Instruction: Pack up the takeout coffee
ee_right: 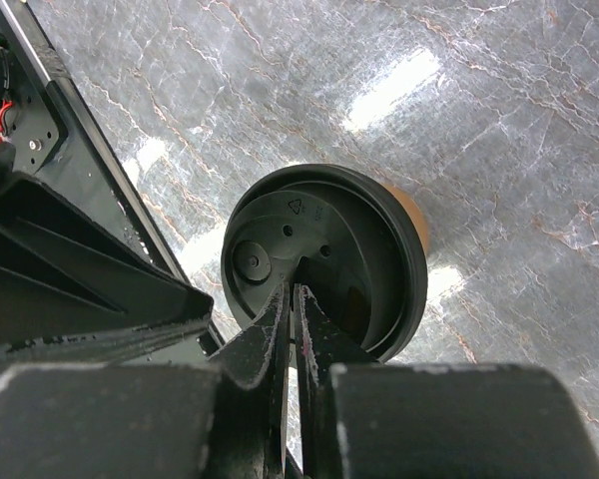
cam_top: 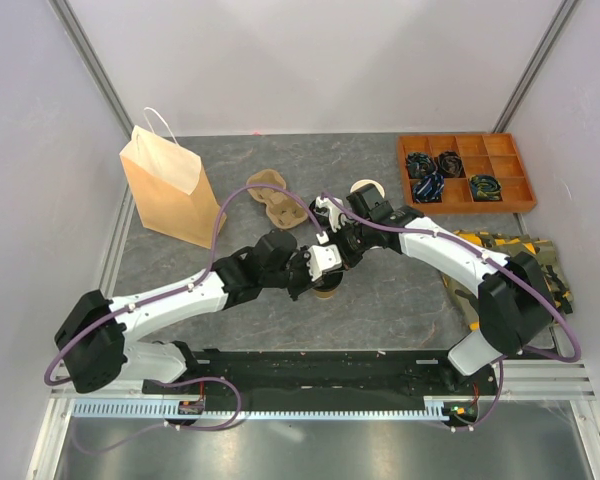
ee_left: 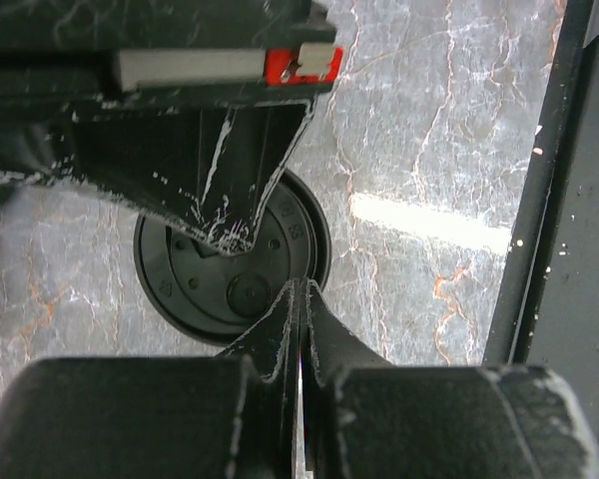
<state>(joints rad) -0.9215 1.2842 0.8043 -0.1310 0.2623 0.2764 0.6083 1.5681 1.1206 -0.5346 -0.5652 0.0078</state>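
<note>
The takeout coffee cup [ee_right: 411,215] stands directly under both grippers. Its round black lid [ee_right: 364,269] is on top, and only a sliver of tan wall shows past the lid's edge in the right wrist view. The right gripper [ee_right: 290,294] has its fingers drawn together with nothing between them, tips down on the lid's recessed top; whether they press or merely touch I cannot tell. The left gripper [ee_left: 298,294] is likewise closed on nothing, its tips at the edge of the same lid, opposite the right one. The cup probably handles as a light thing with a thin paper wall that dents under a hard squeeze, and it tips easily on the smooth table [ee_right: 499,110]. The plastic lid looks stiff but slick, a poor place to pinch. The soundest hold is likely across the wall just below the lid, where the rolled rim stiffens it. Beyond the grippers lies the moulded cup carrier [cam_top: 270,195], with what looks like a second, open cup [cam_top: 361,186] just past the right wrist. Farthest off, on the left gripper's side, stands the paper bag [cam_top: 170,185].
</note>
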